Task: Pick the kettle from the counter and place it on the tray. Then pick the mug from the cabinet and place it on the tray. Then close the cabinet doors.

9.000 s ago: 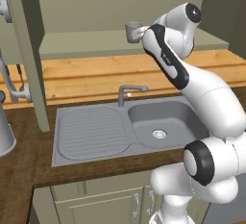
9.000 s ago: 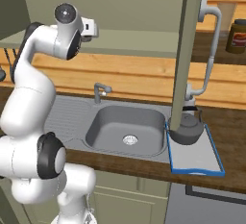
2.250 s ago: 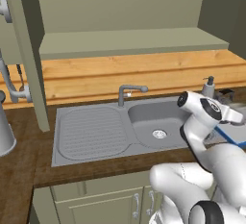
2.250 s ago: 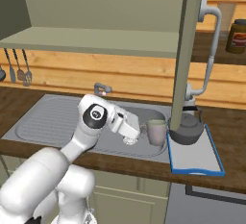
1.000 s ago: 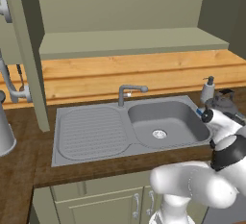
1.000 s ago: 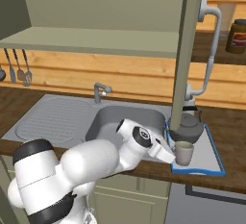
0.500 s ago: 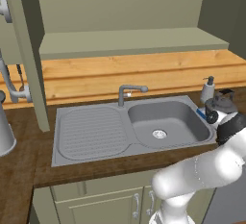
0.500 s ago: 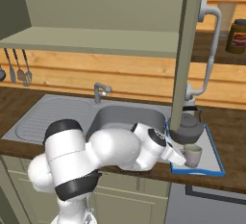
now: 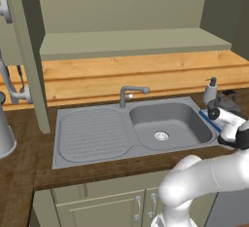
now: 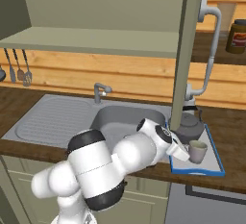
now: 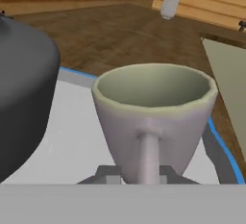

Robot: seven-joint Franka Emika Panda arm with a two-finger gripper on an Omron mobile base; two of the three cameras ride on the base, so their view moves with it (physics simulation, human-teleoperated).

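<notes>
The counter point(image 10: 29, 141) carries the tray point(image 10: 214, 169) right of the sink point(image 10: 115, 119); on the tray the kettle point(image 10: 188, 128) sits at the back, the mug point(image 10: 197, 151) just in front, upright; my pincer point(image 10: 184, 154) is at the mug's handle point(image 11: 148, 158), fingers either side; whether it grips I cannot tell.

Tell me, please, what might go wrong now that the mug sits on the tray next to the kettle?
1. The mug stands near the tray's front rim; a careless pull back of the pincer could drag or tip it off.
2. The kettle sits right beside the mug, so a sideways swing might knock it.
3. The cabinet door hangs open above the tray, and the rising arm could strike it.
</notes>
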